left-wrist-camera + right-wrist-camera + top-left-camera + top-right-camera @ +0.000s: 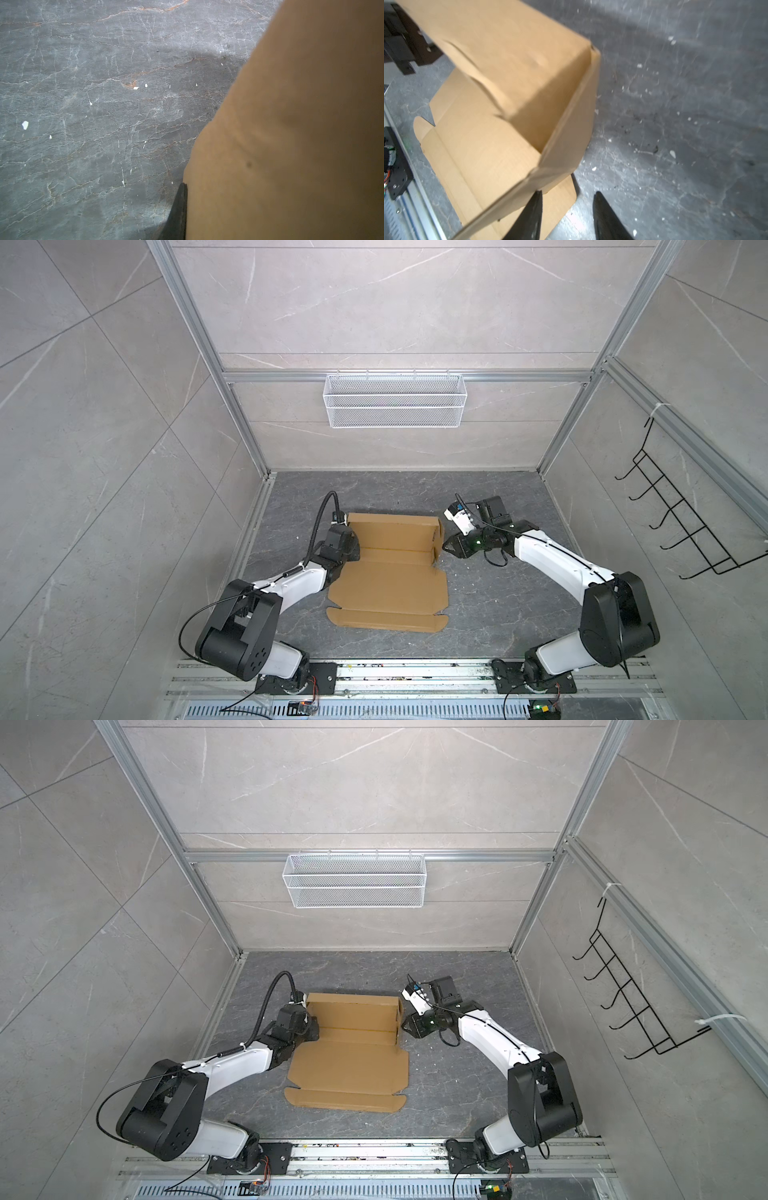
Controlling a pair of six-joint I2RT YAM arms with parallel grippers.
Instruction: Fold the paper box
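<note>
The paper box (390,589) is plain brown cardboard on the dark floor, in both top views (349,1069). Its far part stands folded up into walls, and its near panel and front flap lie flat. My left gripper (351,547) is at the box's left side wall. In the left wrist view one dark finger (178,212) presses against the cardboard (301,124), which hides the other finger; it is shut on that wall. My right gripper (568,195) is open beside the box's right wall (571,124), with nothing between its fingers.
A white wire basket (395,400) hangs on the back wall. A black hook rack (681,510) hangs on the right wall. Aluminium rails (415,676) carry both arm bases along the front edge. Small white specks litter the floor.
</note>
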